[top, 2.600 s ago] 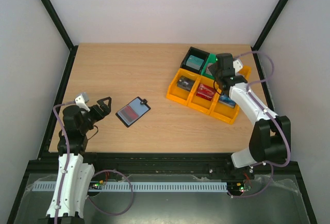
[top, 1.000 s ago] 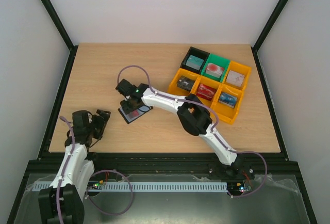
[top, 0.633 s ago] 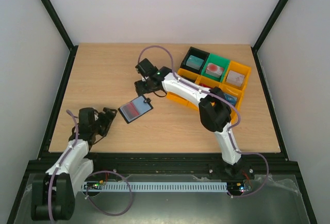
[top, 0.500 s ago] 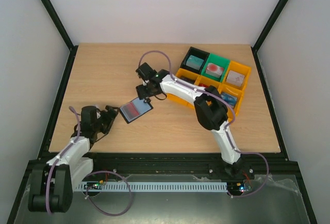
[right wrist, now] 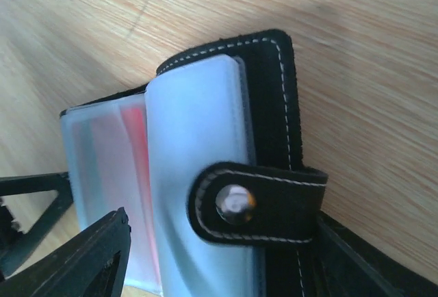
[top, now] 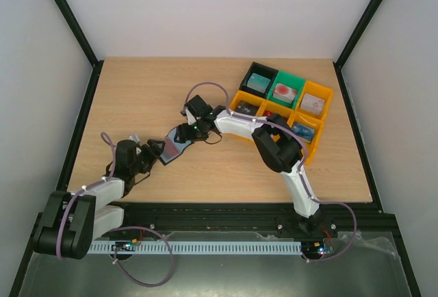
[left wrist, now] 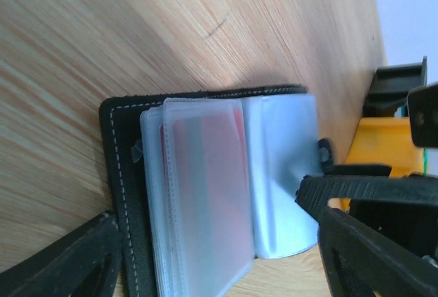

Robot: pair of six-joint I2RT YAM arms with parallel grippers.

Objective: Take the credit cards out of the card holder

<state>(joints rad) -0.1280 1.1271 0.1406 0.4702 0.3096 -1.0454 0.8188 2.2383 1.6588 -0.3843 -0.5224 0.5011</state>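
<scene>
**While the card holder (right wrist: 274, 98) lies open between two spread grippers, the red card (left wrist: 205, 174) sits in its sleeve**

Holder flat on the table (top: 137, 98), about 8 o'clock of table centre in the top view. Yellow bins (top: 235, 97) off at 2 o'clock. Clear sleeves fanned up, red card showing through one. Snap tab (right wrist: 259, 203) folded over the sleeve edge.

Left gripper (top: 156, 152), at the holder's 8 o'clock: jaws wide apart. One finger by the stitched black edge, the other by the far sleeve edge, holder between them. Contact: cannot tell. No grip visible.

Right gripper (top: 183, 133), at the holder's 1 o'clock: jaws also well apart. One finger over the sleeves, the other just beside the cover below the tab. Touching or not, cannot tell; nothing clamped
</scene>
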